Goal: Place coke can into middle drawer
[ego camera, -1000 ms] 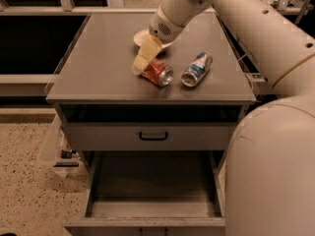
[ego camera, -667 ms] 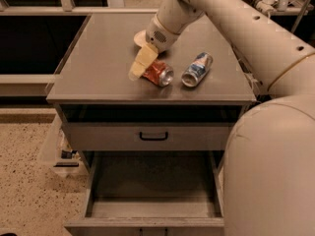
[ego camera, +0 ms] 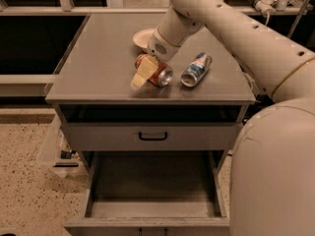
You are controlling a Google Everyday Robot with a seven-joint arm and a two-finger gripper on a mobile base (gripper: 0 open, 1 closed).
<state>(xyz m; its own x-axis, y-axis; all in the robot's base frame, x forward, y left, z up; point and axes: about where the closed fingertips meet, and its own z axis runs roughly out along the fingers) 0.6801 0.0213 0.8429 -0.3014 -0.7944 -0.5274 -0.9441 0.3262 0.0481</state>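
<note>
The coke can [ego camera: 160, 73] lies on its side on the cabinet top, red-orange with its silver end facing front right. My gripper [ego camera: 141, 73] is low over the can's left part, its cream tip in front of the can and touching or nearly touching it. The middle drawer [ego camera: 152, 208] is pulled open below, wide and grey, with a bare flat floor.
A blue, white and red can [ego camera: 196, 69] lies just right of the coke can. A white plate [ego camera: 142, 37] sits behind the gripper. A shut drawer front with a black handle [ego camera: 152, 136] is above the open drawer. My arm [ego camera: 236, 28] crosses the top's right side.
My gripper has come almost straight down over the coke can's left part. The cans have not moved.
</note>
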